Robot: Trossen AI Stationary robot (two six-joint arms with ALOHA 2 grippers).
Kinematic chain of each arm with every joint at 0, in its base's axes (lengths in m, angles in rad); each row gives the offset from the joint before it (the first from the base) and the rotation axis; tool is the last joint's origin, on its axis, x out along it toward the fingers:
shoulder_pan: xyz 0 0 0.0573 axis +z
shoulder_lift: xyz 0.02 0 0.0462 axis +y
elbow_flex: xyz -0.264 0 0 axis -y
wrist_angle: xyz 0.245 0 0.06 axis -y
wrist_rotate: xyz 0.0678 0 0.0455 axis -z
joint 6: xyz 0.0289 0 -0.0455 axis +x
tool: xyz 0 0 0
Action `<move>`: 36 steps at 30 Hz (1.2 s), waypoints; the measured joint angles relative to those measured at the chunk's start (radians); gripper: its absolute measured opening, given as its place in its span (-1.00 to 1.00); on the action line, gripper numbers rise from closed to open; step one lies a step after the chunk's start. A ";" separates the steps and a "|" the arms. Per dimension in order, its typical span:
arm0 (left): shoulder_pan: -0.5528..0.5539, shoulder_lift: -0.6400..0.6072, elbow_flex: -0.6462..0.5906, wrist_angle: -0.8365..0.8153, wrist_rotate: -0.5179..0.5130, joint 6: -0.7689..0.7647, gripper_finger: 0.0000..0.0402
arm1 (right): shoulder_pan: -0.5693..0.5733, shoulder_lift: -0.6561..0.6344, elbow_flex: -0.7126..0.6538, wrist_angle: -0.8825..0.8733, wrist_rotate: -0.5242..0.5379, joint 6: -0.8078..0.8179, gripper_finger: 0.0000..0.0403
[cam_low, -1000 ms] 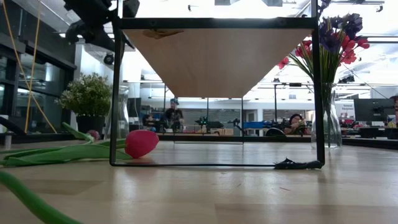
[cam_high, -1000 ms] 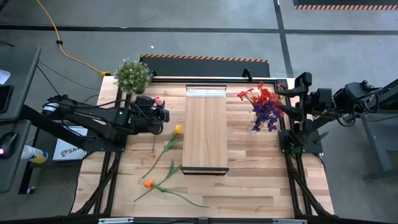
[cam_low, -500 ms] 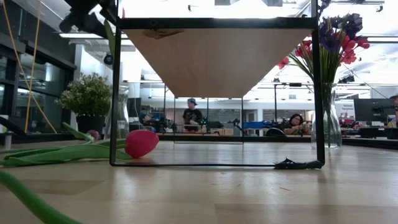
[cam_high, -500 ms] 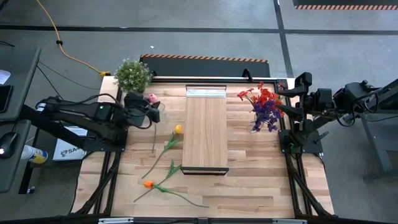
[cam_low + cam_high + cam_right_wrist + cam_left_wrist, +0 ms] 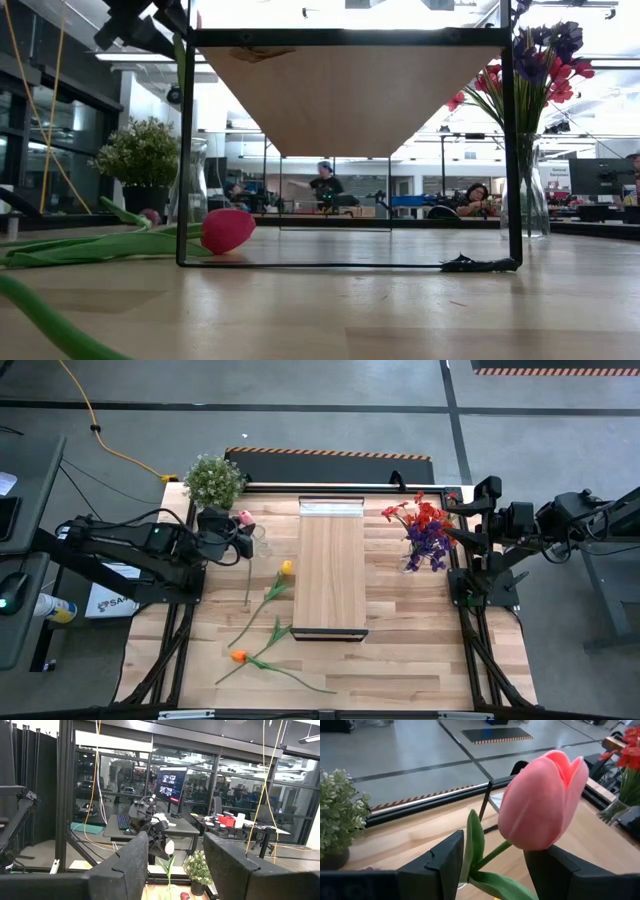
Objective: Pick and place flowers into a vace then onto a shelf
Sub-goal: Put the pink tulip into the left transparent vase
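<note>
While my left gripper (image 5: 492, 865) clamps the pink artificial tulip (image 5: 540, 802) upright for vase insertion beside the bushy potted plant (image 5: 213, 480), my right gripper (image 5: 175, 865) waits, fingers parted.

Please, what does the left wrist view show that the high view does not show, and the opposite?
Only the left wrist view shows the pink tulip close up, its green stem passing between the left pincer's two dark fingers. Only the high view shows the yellow flower and the orange flower lying on the table, and the right pincer waiting beside the vase of red and purple flowers. Both show the potted plant, the shelf and the pink flower in the left pincer.
</note>
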State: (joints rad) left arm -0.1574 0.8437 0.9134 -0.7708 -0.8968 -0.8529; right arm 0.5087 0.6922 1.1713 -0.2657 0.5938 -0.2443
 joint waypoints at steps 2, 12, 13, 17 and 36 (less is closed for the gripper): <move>0.000 -0.006 0.000 -0.007 0.009 0.028 0.16 | 0.000 0.000 0.000 0.000 0.000 0.000 -0.10; 0.000 -0.004 0.001 -0.132 0.062 0.036 0.19 | 0.000 0.000 0.000 0.000 0.000 0.000 -0.10; 0.000 -0.005 0.001 -0.135 0.063 0.036 0.19 | 0.000 0.000 0.000 0.000 0.000 0.000 -0.10; 0.000 -0.019 0.001 -0.148 0.083 0.033 0.18 | 0.000 0.000 0.000 0.000 0.000 0.000 -0.10; 0.000 -0.191 0.000 -0.161 0.190 0.007 0.16 | 0.000 0.000 0.000 0.001 0.000 0.000 -0.10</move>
State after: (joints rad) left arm -0.1571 0.6532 0.9134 -0.9320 -0.7068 -0.8455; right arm 0.5087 0.6918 1.1711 -0.2649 0.5941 -0.2443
